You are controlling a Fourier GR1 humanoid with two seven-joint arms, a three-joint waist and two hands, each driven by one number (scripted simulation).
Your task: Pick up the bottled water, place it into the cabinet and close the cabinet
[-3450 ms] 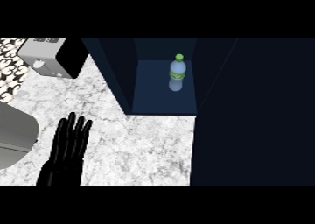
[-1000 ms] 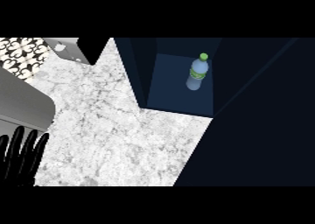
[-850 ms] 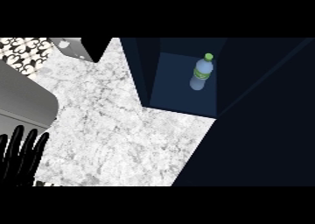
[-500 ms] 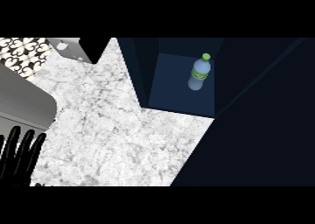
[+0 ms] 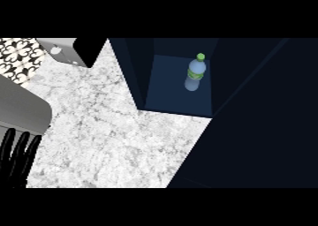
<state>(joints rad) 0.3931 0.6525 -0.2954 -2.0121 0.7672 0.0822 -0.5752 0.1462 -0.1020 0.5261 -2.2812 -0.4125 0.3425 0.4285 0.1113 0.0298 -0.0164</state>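
Resting at the lower left edge, the left hand [image 5: 12, 156] has straight, spread fingers and holds nothing. Far up and right of it, the clear plastic water bottle with a green cap [image 5: 194, 75] stands inside the dark blue open cabinet [image 5: 178, 99], beyond the white marbled counter [image 5: 116, 141].

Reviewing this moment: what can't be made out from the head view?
- Right hand: shows nowhere in the head view.
- Left hand: cut off by the left and lower edges; only straight fingers show.
- Cabinet door: lost in the dark area at right.
- Bottled water label: too small to read.
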